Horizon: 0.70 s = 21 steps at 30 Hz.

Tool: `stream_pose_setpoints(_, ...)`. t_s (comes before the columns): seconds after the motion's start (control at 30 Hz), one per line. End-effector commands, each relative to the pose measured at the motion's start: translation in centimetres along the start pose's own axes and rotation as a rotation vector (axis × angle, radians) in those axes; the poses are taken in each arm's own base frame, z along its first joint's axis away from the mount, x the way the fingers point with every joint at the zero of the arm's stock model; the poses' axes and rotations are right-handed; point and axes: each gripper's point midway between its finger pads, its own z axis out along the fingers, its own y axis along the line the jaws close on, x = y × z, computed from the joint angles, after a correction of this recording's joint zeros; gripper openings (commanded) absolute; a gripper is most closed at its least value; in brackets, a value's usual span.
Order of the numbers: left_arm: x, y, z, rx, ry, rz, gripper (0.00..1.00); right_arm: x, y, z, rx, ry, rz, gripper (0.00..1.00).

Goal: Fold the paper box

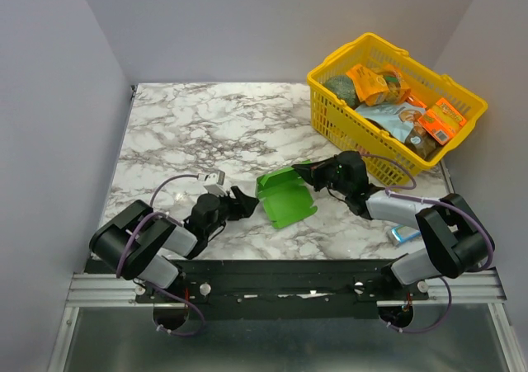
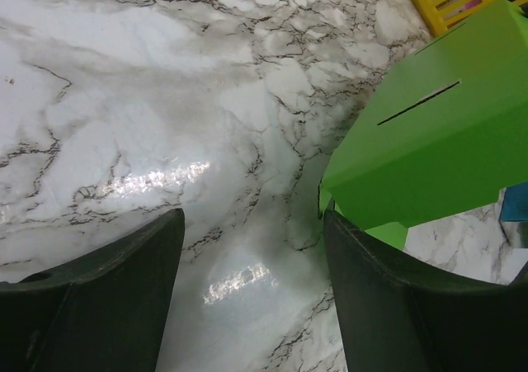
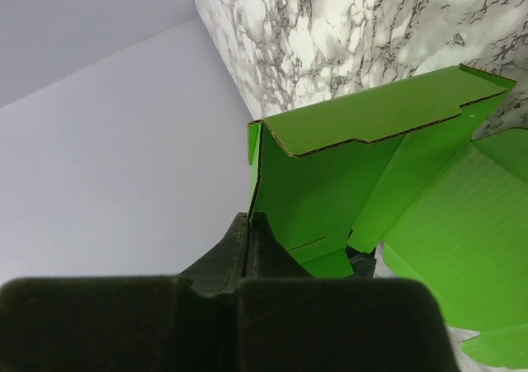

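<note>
The paper box (image 1: 285,197) sits half-raised on the surface (image 1: 206,124) between the arms. Right pincer (image 1: 300,170) clamps its upright flap; left pincer (image 1: 249,200) gapes alongside — brace that side, then turn the flap along its crease.

the paper box (image 1: 285,197) is plain bright green, with a thin dark slit line on the panel just right of the left gripper (image 2: 252,223), whose fingers are matte black. the right gripper (image 3: 247,223) is black too, with green card at its tips. the table (image 1: 214,124) is white marble veined in grey and black. beyond the right gripper the basket (image 1: 330,120) is yellow, holding orange, pale blue and dark green packs. the wall (image 1: 58,100) is pale lilac-grey, the arm cables (image 1: 175,178) purple.
</note>
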Motion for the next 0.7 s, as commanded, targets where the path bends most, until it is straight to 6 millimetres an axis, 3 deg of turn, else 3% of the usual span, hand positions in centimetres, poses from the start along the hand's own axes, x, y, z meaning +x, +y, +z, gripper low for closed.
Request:
stream_pose_setpoints(0.0, 0.6, 1.5, -0.7, -0.044, -0.019, -0.042, 0.72, 0.1, 0.6, 0.1, -0.016, 0.019, 0.013, 0.01)
stream_pose_setpoints(0.1, 0.5, 2.0, -1.2, -0.065, -0.032, -0.033, 0.62, 0.1, 0.7, 0.2, -0.019, 0.022, 0.013, 0.0)
stream_pose_setpoints(0.33, 0.5, 3.4, -1.8, -0.14, -0.033, -0.007, 0.53, 0.2, 0.7, 0.4, -0.021, 0.029, 0.013, 0.0)
stream_pose_setpoints(0.67, -0.2, 0.7, 1.1, -0.01, -0.048, -0.031, 0.47, 0.3, 0.5, 0.4, -0.016, 0.036, 0.011, 0.0)
